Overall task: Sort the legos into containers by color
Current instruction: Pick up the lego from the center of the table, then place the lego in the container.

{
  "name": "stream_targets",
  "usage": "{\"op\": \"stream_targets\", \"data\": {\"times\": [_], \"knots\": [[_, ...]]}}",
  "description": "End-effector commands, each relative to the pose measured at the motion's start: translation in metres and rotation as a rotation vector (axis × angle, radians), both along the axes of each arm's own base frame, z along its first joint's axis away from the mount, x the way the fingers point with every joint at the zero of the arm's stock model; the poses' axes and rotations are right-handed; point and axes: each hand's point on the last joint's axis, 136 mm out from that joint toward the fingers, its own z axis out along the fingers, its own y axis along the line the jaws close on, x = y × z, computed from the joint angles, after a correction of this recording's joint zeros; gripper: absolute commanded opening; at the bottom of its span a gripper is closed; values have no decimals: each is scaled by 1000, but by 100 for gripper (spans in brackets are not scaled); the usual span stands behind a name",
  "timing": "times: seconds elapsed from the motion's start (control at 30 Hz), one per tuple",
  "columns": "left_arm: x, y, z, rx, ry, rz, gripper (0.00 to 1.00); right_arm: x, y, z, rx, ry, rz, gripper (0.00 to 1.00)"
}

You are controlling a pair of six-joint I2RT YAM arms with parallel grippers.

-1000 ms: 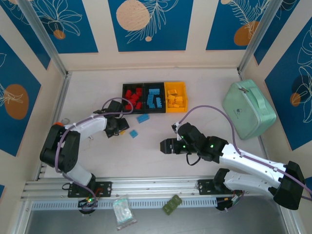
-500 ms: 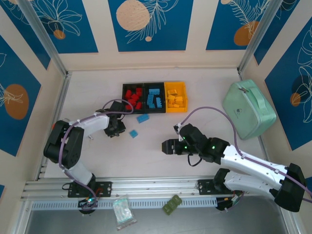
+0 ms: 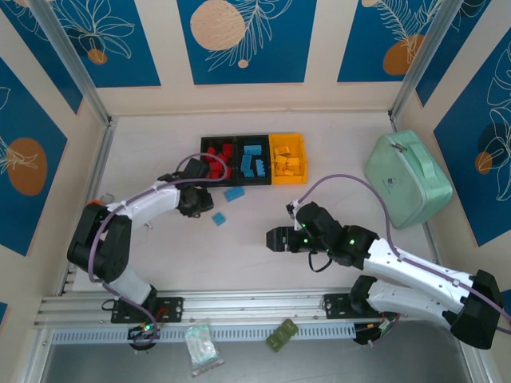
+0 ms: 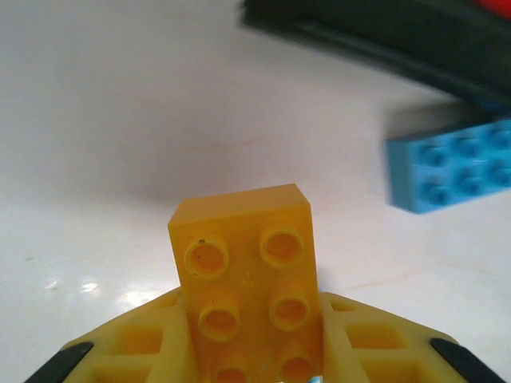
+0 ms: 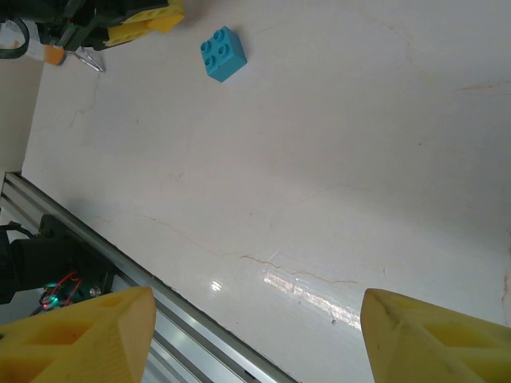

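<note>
My left gripper (image 4: pixel 247 323) is shut on a yellow-orange lego (image 4: pixel 243 267), held studs-up just above the table. In the top view that gripper (image 3: pixel 196 204) hangs just below the left end of the containers (image 3: pixel 252 137): a black bin with red legos (image 3: pixel 217 159), a black bin with blue legos (image 3: pixel 252 159) and a yellow-orange bin (image 3: pixel 288 144) with yellow ones. A long blue lego (image 3: pixel 234 193) (image 4: pixel 455 163) and a small blue lego (image 3: pixel 218 219) (image 5: pixel 223 53) lie loose on the table. My right gripper (image 3: pixel 272 239) (image 5: pixel 255 319) stands open over bare table, nothing between its fingers.
A large mint-green case (image 3: pixel 407 177) stands at the right. A metal rail (image 3: pixel 239 307) runs along the near edge, with a dark green flat piece (image 3: pixel 282 334) and a clear bag (image 3: pixel 201 345) below it. Bare table lies between the two arms.
The left gripper has shut on the yellow-orange lego and risen slightly towards the bins. The right arm has barely moved.
</note>
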Motion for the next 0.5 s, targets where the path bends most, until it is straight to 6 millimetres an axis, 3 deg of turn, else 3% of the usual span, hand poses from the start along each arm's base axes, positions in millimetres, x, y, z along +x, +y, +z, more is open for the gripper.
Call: {"op": "stream_targets", "data": {"times": [0.0,0.23,0.47], "knots": [[2,-27,25,-40,-25,-103,31,3,-20,-1,-19,1,-73,69],[21,-80,51,-48,-63,-219,32,4,-61,-3,-39,21,-211,69],[43,-135,59,-52,-80,-314,32,-1,-100,-14,-49,69,-385,69]]}}
